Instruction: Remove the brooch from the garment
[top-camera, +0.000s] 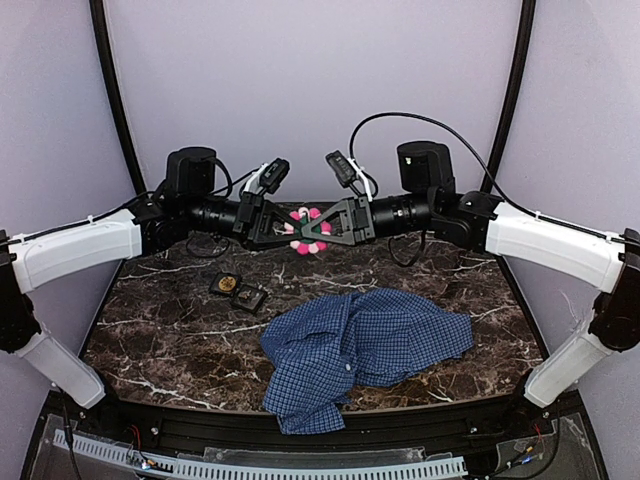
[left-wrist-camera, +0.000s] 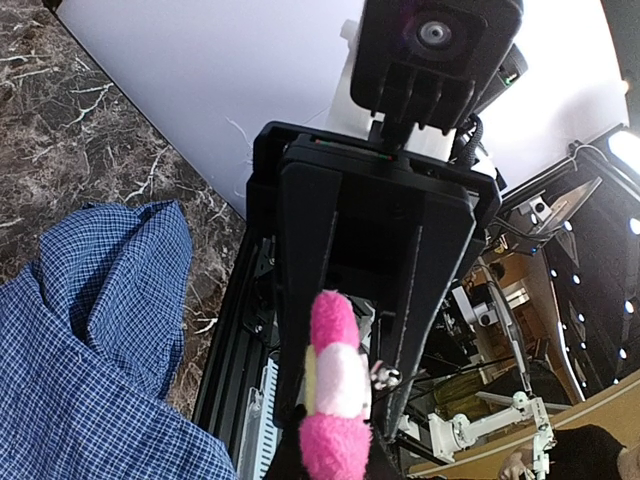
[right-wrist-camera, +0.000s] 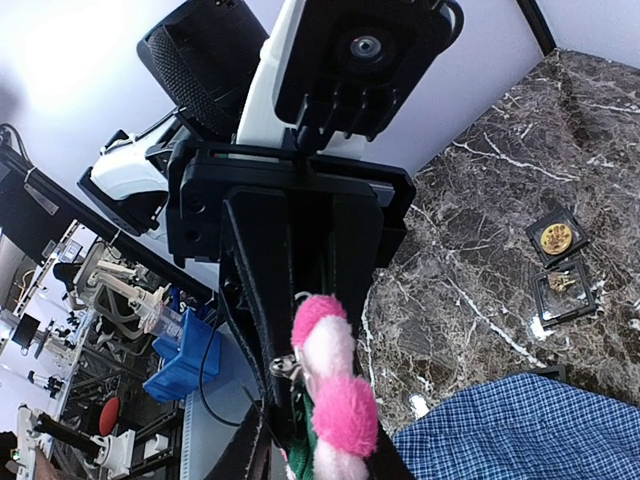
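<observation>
- Tray (top-camera: 238, 290), left of centre: seemingly two gold pieces in its slots;
- One brooch (top-camera: 306, 232), upper centre; one shirt (top-camera: 360, 345);
- Left gripper (top-camera: 291, 229) pinches the brooch; right gripper (top-camera: 323, 232) does too.

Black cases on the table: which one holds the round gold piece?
The black case farther from the blue shirt; the nearer case holds a smaller, irregular piece.

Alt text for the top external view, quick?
The left gripper and right gripper meet in mid-air at a fluffy pink-and-white brooch, above the back of the marble table. The blue check shirt lies crumpled near the front edge, a small black tray left of it.
</observation>
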